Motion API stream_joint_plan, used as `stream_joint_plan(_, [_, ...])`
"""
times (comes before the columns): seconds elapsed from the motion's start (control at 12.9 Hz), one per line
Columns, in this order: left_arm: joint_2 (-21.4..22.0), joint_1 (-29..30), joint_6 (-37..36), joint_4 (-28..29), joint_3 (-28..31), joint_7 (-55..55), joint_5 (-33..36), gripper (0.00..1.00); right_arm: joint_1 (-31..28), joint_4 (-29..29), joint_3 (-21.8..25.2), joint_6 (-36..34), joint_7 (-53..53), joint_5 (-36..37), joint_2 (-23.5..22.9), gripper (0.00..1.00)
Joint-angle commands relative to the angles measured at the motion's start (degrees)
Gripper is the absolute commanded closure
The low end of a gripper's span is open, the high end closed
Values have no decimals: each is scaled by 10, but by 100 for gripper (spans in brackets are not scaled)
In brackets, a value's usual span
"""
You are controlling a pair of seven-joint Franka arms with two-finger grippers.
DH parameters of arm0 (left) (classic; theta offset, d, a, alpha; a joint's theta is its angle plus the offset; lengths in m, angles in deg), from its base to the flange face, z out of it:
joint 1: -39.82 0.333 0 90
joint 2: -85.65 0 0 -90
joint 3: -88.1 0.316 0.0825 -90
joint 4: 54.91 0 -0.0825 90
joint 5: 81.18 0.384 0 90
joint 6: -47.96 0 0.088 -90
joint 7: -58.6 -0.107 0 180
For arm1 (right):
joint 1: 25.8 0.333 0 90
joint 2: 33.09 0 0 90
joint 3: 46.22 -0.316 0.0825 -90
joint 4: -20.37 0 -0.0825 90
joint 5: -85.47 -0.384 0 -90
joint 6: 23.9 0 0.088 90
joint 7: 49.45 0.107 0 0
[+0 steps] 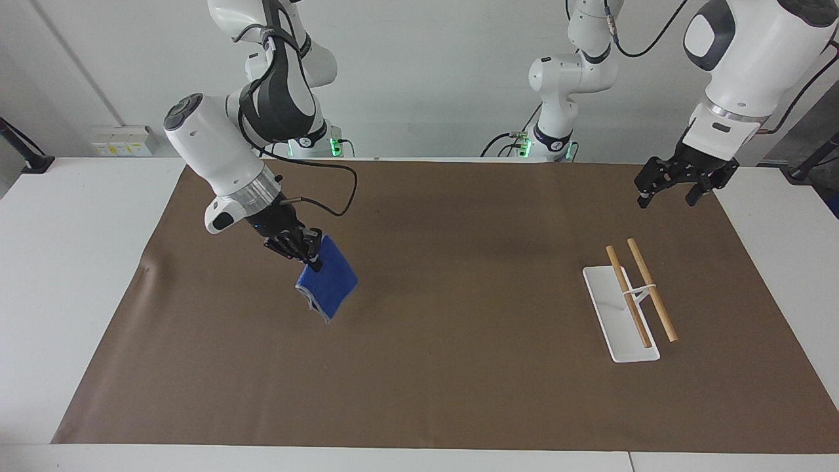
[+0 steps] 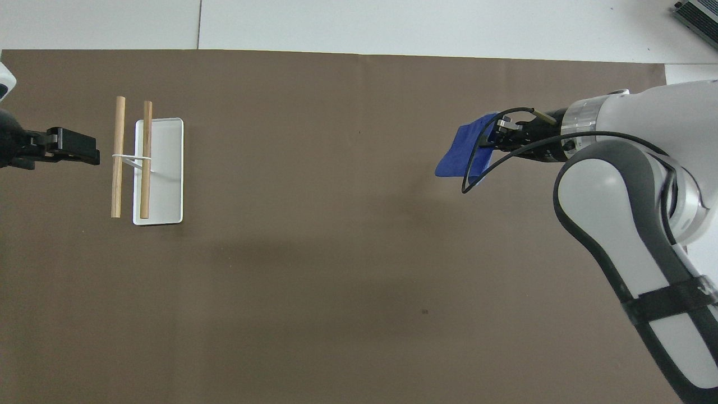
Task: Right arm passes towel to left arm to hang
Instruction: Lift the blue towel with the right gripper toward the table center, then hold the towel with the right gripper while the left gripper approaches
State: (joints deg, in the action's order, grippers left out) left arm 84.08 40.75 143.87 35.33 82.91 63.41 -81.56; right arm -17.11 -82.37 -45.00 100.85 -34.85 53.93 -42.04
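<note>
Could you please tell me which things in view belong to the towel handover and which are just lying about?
Part of the job:
- towel, hanging from the shut right gripper above the brown mat
- left gripper, open, waiting near the towel rack
- towel rack with two wooden rods, for hanging

Just there:
- brown mat

White table [image 1: 72, 275] w/ brown mat [image 1: 459, 393]; plain white wall [image 1: 426, 78], socket strip [image 1: 123, 141] at its base.
</note>
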Motion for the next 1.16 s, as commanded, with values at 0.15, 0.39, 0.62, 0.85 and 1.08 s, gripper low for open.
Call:
stream_joint_plan(0.15, [17,-4,13,21,6,-3,-7,0,61,11,-4,71,177,-142,-12,100])
stream_joint_plan(0.39, [17,3,12,22,8,-3,-7,0,148,11,-5,202,272,-213,-36,100])
stream_joint_plan(0.62, [17,4,3,21,11,-3,-7,0,206,18,-5,289,276,-339,-53,100])
stream_joint_plan(0.85, [22,4,-2,28,11,3,-7,0,232,39,-5,315,281,-429,-61,100])
stream_joint_plan(1.08, [38,-6,7,61,10,96,-7,0,242,55,-5,329,292,-473,-65,100])
